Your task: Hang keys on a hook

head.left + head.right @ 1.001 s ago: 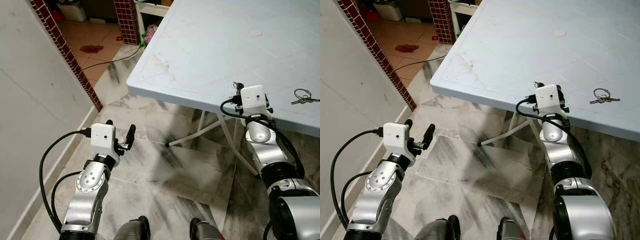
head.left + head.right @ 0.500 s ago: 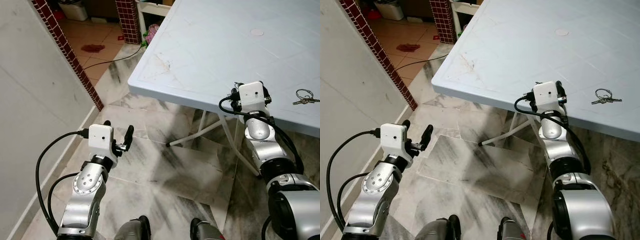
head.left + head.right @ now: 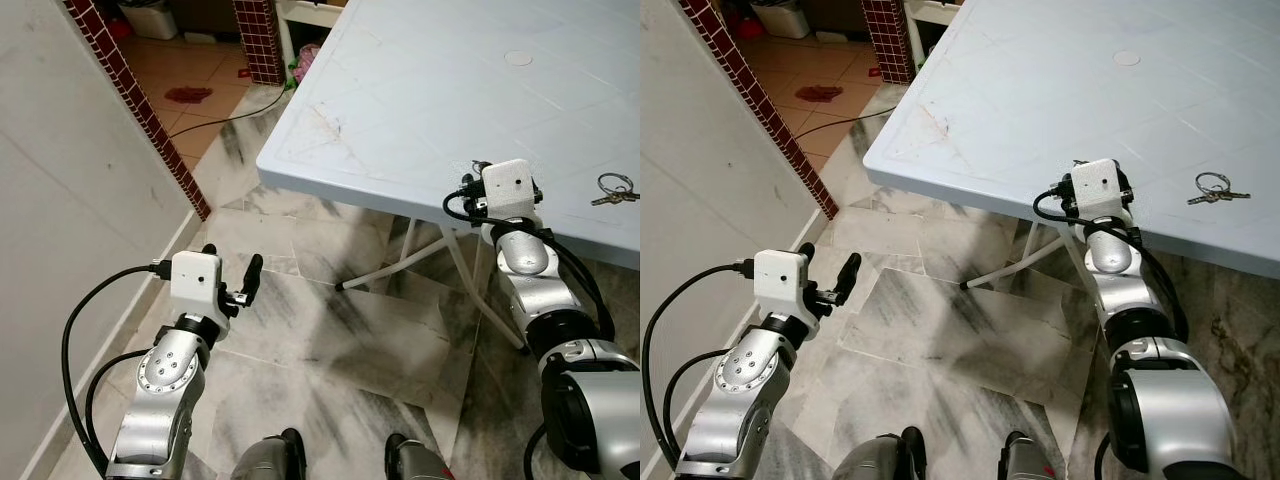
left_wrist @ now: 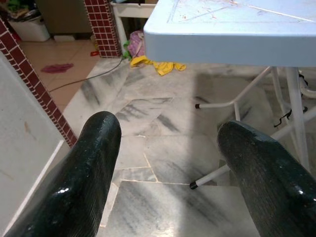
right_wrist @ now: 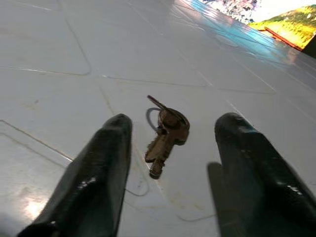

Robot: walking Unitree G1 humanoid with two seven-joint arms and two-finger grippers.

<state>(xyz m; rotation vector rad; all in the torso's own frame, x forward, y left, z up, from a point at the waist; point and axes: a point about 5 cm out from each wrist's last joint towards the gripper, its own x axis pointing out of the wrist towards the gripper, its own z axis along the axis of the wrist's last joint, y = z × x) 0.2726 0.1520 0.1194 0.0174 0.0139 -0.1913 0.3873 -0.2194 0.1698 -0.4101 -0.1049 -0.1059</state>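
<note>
The table [image 3: 420,90] is showing a pale blue-white top with faint square lines and brownish scuffs, and the brass-brown keys [image 5: 167,134] on a silvery ring are lying on it. The floor [image 3: 330,330] is showing grey-veined white marble tiles, giving way to orange tiles beyond dark red brick-patterned pillars [image 3: 135,105]. Black fingers [image 4: 79,182] are gleaming beside yellow cloth [image 4: 158,65].

Keys [image 3: 1217,188] lie on the desk [image 3: 420,90], near its front edge, right of the right gripper [image 5: 170,163]. Right gripper sits over the desk edge, jaws apart, keys just ahead between them. Left gripper [image 3: 232,280] is at about desk-top height, left of the desk. Wall [image 3: 70,200] on far left.
</note>
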